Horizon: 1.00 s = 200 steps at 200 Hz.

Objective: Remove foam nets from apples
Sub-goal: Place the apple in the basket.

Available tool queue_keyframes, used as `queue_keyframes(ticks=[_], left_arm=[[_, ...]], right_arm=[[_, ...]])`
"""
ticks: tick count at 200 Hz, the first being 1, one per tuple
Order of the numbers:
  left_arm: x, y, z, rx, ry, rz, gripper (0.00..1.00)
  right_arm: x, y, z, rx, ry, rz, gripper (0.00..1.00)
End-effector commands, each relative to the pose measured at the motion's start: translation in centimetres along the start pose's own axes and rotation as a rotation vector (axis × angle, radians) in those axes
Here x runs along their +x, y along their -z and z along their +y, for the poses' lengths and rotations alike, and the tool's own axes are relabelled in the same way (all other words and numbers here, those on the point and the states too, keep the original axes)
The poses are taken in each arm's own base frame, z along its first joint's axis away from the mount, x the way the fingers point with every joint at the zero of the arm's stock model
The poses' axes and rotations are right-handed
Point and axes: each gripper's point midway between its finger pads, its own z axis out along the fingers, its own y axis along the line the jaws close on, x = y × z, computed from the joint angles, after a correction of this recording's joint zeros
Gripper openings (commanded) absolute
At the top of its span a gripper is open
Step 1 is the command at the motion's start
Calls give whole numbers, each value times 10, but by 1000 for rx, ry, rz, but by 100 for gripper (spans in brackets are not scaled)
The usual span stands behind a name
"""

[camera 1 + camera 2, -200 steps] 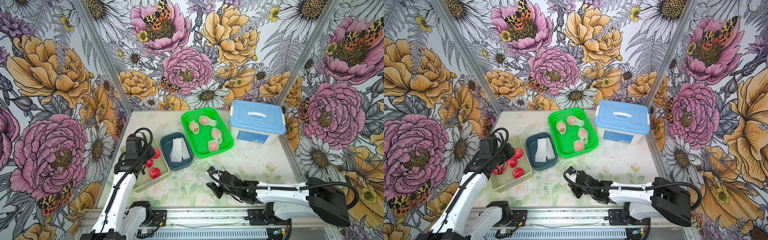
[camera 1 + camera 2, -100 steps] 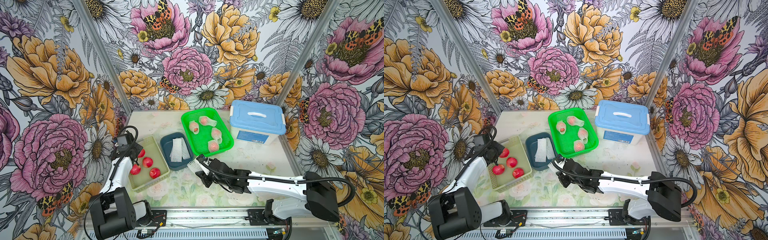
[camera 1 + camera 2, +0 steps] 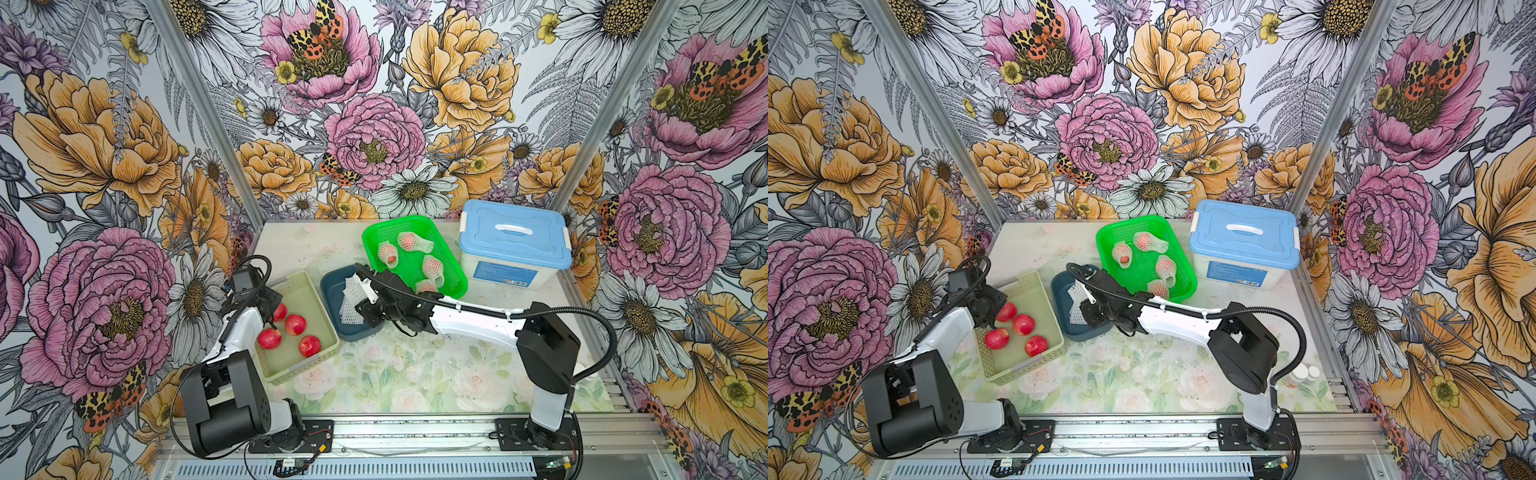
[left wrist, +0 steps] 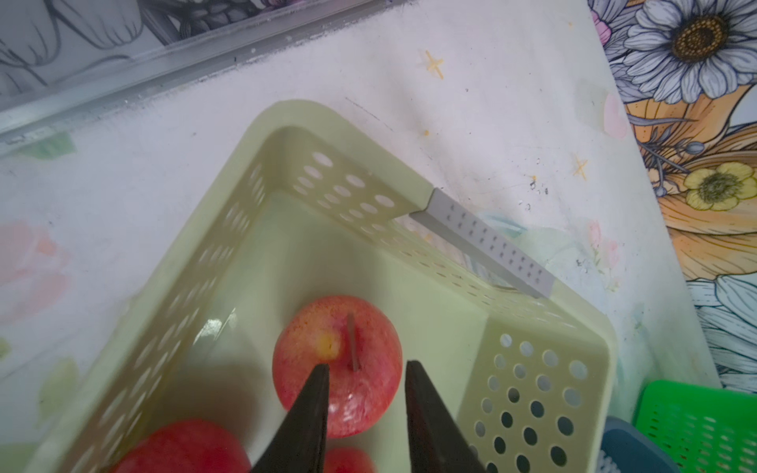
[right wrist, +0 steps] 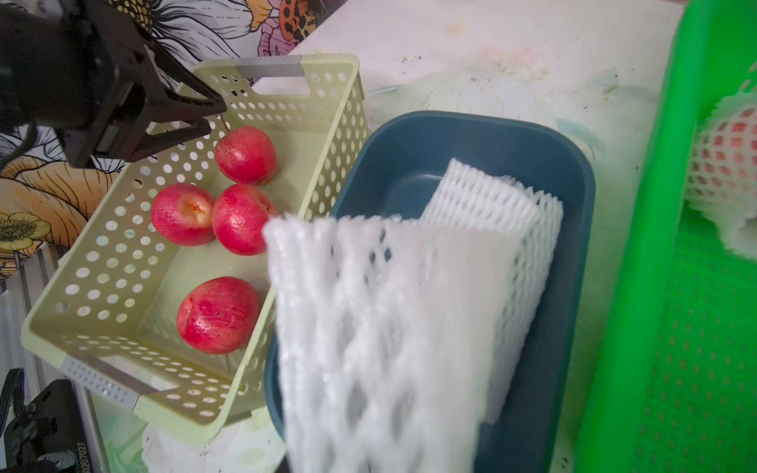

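White foam net (image 5: 381,327) hangs over the blue tub (image 3: 351,333) at the right tool (image 3: 360,291), grip impossible to tell; left tool (image 4: 367,364), prongs apart, above a bare apple (image 4: 340,340).

The round shiny apples (image 3: 296,324) are red. Their plastic basket (image 3: 291,361) is pale yellow-green with round holes. The foam mesh nets (image 5: 389,327) are white with diamond holes. The plastic tub (image 5: 409,155) is dark blue, the mesh basket (image 3: 451,266) bright green, the box lid (image 3: 513,245) light blue.

Four bare red apples (image 3: 295,324) lie in the pale basket (image 3: 286,357). Four more, wrapped in white foam nets (image 3: 432,266), lie in the green basket (image 3: 409,272). Empty nets (image 3: 353,289) are piled in the blue tub (image 3: 353,328).
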Motion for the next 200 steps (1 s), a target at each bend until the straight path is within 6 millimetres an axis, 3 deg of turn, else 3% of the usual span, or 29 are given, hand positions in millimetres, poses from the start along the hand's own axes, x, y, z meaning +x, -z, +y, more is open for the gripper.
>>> queue_keyframes(ticks=[1,28,68,113,148,168,200], left_arm=[[-13,15,-6,45,20,-48,48],[-17,37,-18,138,29,-22,59],[-30,93,-39,311,-25,-66,72],[-5,124,-80,576,-170,102,85],[21,155,-109,743,-295,165,92],[36,164,-121,771,-365,175,99],[48,168,-133,797,-403,210,99]], right_arm=[[0,-14,4,-23,-27,42,37],[-5,-32,4,-41,-37,52,41],[-16,-56,2,-66,-78,56,52],[-29,-78,-4,-82,-105,66,63],[-40,-77,-12,-48,-109,36,68],[-51,-69,-11,-49,-94,12,73],[-68,-50,-2,-78,-33,-26,82]])
